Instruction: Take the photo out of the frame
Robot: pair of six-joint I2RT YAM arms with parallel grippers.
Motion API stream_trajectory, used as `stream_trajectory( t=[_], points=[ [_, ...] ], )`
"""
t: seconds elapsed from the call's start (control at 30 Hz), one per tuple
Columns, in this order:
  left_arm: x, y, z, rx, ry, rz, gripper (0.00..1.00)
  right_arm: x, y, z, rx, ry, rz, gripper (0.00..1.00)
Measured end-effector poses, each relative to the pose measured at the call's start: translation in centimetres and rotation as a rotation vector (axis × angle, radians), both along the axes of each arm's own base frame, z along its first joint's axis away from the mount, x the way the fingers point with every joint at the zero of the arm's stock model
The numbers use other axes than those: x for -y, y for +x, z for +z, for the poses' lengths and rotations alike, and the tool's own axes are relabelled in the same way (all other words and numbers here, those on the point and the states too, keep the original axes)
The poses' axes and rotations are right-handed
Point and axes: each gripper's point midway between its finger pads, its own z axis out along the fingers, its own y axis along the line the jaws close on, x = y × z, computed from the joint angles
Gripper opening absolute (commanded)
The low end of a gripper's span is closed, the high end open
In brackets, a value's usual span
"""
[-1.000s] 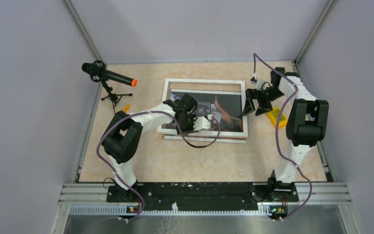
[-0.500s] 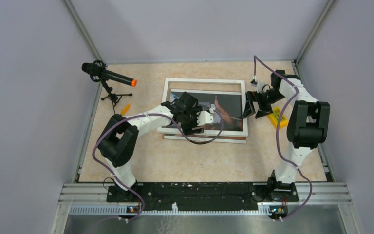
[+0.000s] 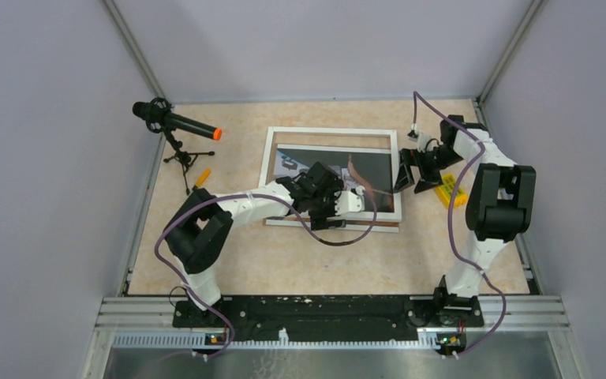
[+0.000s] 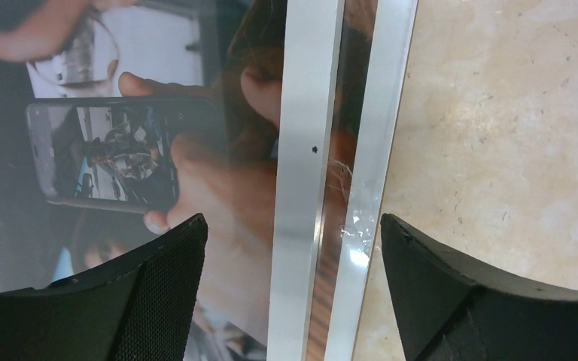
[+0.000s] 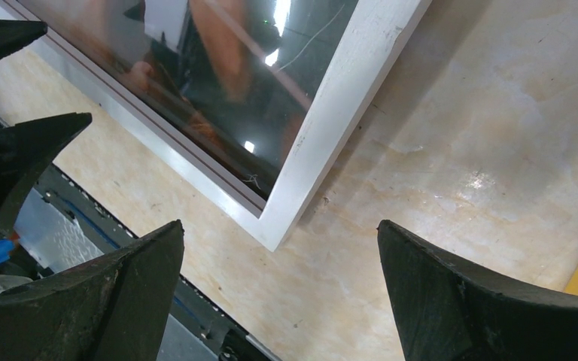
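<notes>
The frame [image 3: 331, 132], with its thin white border, lies flat mid-table, and the dark glossy photo [image 3: 372, 169] lies inside the border. My left gripper [image 3: 353, 203] hangs open over the frame's near edge. In the left wrist view the white border strip [image 4: 306, 135] and a second pale strip [image 4: 380, 128] run between the fingertips [image 4: 147, 293], with the photo [image 4: 113, 150] to the left. Nothing is gripped. My right gripper [image 3: 410, 169] stands open just off the frame's right side; in the right wrist view the frame corner [image 5: 323, 128] and photo [image 5: 218, 68] lie ahead of it.
A telescope on a small tripod [image 3: 175, 123] stands at the back left, with a small orange piece [image 3: 203, 177] near its feet. A yellow block [image 3: 448, 192] lies right of the frame under the right arm. Grey walls close in three sides.
My left gripper has opened wide and slid right and nearer along the frame's near edge. The right arm has hardly moved.
</notes>
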Motion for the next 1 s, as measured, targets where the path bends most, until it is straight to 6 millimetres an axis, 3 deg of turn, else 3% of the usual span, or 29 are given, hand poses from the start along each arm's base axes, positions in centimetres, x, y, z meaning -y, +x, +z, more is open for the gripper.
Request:
stream_trajectory(
  t=[0.27, 1.0],
  points=[
    [0.2, 0.6, -1.7, 0.009, 0.027, 0.032, 0.89, 0.0, 0.0, 0.0, 0.000, 0.001, -0.005, 0.98],
    [0.3, 4.3, -1.1, 0.183, 0.048, 0.116, 0.79, 0.4, -0.1, 0.0, -0.007, 0.016, -0.020, 0.98]
  ],
)
